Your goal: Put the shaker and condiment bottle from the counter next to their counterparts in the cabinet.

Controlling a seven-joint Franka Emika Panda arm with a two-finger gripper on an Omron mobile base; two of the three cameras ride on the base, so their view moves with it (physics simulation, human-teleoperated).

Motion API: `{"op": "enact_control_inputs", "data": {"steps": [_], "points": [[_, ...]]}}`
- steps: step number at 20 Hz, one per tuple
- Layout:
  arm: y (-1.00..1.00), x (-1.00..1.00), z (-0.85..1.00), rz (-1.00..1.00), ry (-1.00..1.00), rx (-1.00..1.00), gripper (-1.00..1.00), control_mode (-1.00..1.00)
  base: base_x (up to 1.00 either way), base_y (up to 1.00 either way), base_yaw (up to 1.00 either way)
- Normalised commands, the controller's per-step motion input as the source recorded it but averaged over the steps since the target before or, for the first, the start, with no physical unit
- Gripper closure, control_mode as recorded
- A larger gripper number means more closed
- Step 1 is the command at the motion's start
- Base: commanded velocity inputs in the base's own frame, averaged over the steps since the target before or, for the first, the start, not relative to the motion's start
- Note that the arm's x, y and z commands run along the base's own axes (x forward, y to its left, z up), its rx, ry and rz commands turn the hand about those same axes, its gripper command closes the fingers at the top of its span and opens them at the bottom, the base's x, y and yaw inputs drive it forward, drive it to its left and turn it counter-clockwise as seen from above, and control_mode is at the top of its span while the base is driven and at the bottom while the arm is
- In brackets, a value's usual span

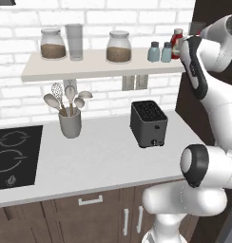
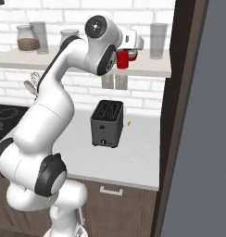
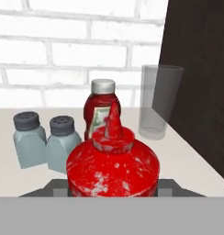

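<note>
Red squeeze bottle (image 3: 113,170) upright, pinched in the hand (image 2: 125,54), held over the right end of the shelf (image 1: 89,66). Just beyond it: labelled red bottle (image 3: 101,110); two shakers (image 3: 46,142) side by side to its left, a clear glass (image 3: 159,103) to its right. Toaster (image 1: 148,123) on the surface (image 1: 99,156) below.

We could read no text anywhere; the whitish label on the red bottle (image 3: 99,110), standing just beside the two shakers, carried only a blurred, illegible pattern.
</note>
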Motion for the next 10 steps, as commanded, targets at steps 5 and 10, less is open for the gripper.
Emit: {"op": "enact_control_inputs", "data": {"steps": [5, 10], "points": [[0.00, 0.30, 0.00, 0.00, 0.00, -0.01, 1.00, -1.00, 0.00, 0.00, 0.00], [-0.08, 0.31, 0.00, 0.00, 0.00, 0.00, 1.00, -1.00, 0.00, 0.00, 0.00]]}}
